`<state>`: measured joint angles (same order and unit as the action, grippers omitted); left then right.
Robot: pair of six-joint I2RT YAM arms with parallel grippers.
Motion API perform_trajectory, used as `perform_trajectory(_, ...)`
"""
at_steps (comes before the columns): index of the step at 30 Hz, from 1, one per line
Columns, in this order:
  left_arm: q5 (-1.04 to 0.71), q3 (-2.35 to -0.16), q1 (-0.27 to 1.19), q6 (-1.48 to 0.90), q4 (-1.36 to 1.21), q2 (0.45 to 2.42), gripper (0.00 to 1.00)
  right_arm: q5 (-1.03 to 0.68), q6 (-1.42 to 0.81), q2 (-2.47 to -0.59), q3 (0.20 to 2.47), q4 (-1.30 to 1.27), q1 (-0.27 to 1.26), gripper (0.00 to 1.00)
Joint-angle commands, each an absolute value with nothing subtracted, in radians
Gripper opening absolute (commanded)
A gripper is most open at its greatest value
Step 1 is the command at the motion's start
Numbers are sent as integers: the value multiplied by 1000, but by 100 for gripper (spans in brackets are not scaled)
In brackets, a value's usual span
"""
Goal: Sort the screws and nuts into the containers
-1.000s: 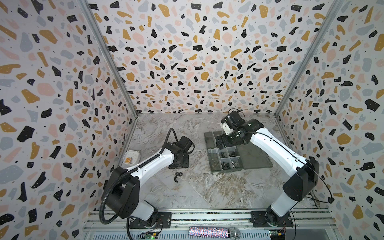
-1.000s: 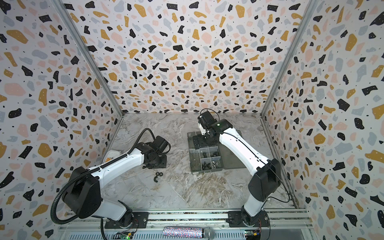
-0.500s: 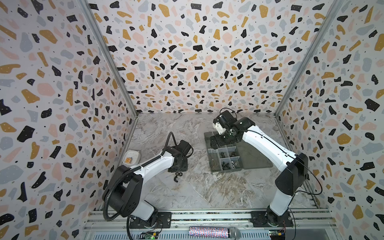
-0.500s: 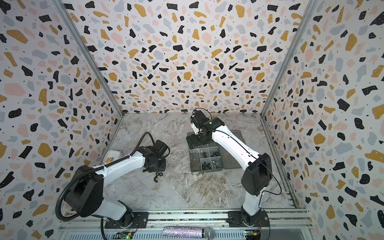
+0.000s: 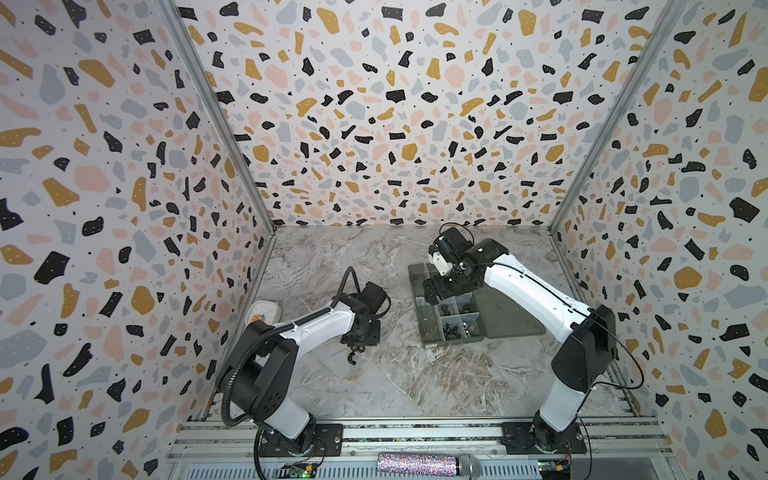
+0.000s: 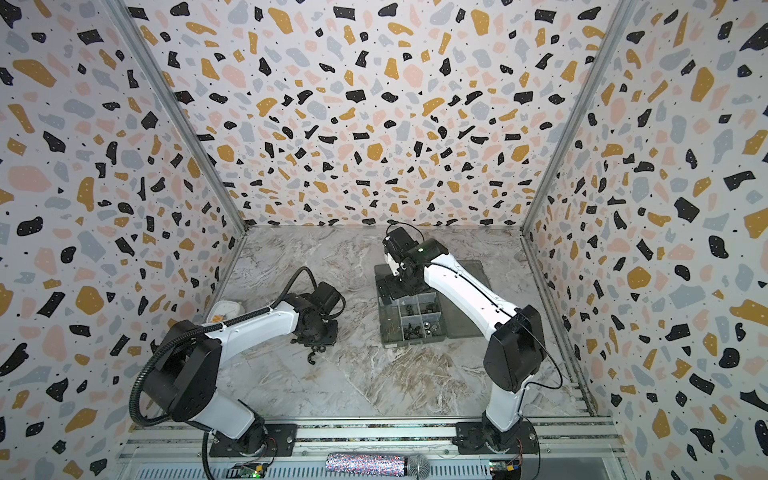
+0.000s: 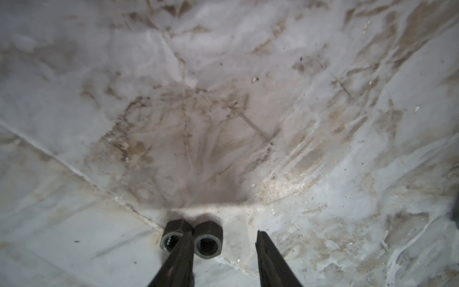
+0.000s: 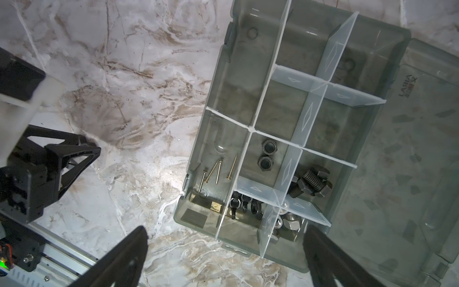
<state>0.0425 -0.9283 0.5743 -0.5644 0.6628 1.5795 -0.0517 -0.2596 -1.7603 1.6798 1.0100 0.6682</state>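
Marbled grey tabletop (image 7: 223,99) carries two black hex nuts (image 7: 207,239), touching. Left gripper (image 7: 223,233) stands with jaws apart, one finger (image 7: 182,251) over their seam, one nut between. Likely fault: closing shoves the neighbour away or pinches both. Only the left wrist view shows this contact. Right gripper (image 8: 226,229), wide and empty, hangs over the smoky-grey translucent organiser box (image 8: 201,139); its wrist view shows matching nuts (image 8: 268,148) filed inside.

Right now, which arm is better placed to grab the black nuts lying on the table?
Left: the left gripper is down at the two black hex nuts, open jaws straddling one. The right gripper hangs open above the organiser box, away from them.
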Motion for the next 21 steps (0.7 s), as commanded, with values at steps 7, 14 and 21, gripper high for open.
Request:
perform_trajectory(7, 54, -960, 589, -532, 645, 1641, 42, -30, -270, -1642, 1623, 1022, 653, 99)
perform_trajectory(14, 65, -945, 589, -526, 638, 1652, 41, -33, -272, -1601, 1577, 1019, 637, 99)
perform_trajectory(21, 66, -935, 589, -544, 632, 1647, 40, -35, -267, -1577, 1555, 1018, 624, 99)
